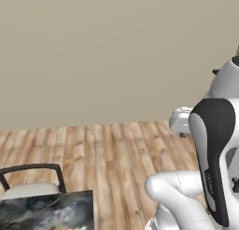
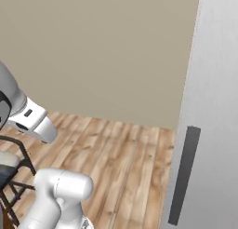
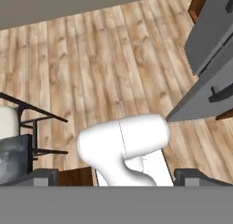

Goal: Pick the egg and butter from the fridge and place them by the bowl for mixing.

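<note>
The fridge (image 2: 214,97) stands at the right in the right base view, a tall light-grey front with a dark vertical handle (image 2: 183,174). In the hand view its grey panels (image 3: 211,41) slant across the upper right, above the wooden floor. My gripper (image 3: 120,177) points down at the floor, some way left of the fridge. Its two dark fingertips (image 3: 45,176) stand far apart with nothing between them, so it is open. The egg, the butter and the bowl are out of view.
A chair (image 1: 32,177) with a dark frame and a pale seat stands at the left, beside a dark marbled counter corner (image 1: 46,210). Wooden floor (image 2: 125,158) stretches to a beige wall (image 1: 102,51). The same chair (image 3: 13,123) sits left in the hand view.
</note>
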### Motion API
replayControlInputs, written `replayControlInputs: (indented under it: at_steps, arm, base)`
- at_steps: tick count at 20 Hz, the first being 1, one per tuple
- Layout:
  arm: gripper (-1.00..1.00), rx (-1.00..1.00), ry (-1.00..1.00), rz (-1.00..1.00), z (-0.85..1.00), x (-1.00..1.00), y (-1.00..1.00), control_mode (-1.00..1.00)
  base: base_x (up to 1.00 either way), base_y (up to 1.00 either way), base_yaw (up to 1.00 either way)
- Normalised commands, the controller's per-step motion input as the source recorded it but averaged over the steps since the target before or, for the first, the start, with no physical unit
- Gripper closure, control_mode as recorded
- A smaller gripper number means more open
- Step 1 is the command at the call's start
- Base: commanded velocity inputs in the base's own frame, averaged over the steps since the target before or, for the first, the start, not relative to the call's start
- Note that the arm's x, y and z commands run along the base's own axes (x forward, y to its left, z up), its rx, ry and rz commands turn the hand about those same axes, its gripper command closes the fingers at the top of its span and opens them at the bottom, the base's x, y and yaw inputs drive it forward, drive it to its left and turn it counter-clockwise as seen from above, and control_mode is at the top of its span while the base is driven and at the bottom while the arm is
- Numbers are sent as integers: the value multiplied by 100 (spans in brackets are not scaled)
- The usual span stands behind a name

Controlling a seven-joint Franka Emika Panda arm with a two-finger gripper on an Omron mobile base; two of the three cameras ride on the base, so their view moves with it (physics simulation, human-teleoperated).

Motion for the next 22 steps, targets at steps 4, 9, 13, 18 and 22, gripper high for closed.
replayControlInputs:
  at_steps: [4, 9, 13, 18, 22]
  arm:
    - [-100, 0, 0, 0, 0, 0, 0, 100]
    - [-100, 0, 0, 0, 0, 0, 0, 100]
    - [-100, 0, 0, 0, 0, 0, 0, 100]
    - [-100, 0, 0, 0, 0, 0, 0, 100]
    - [-100, 0, 0, 0, 0, 0, 0, 100]
  base:
    - [80, 0, 10]
    - [80, 0, 10]
    - [78, 0, 8]
    - [78, 0, 3]
    - [65, 1, -13]
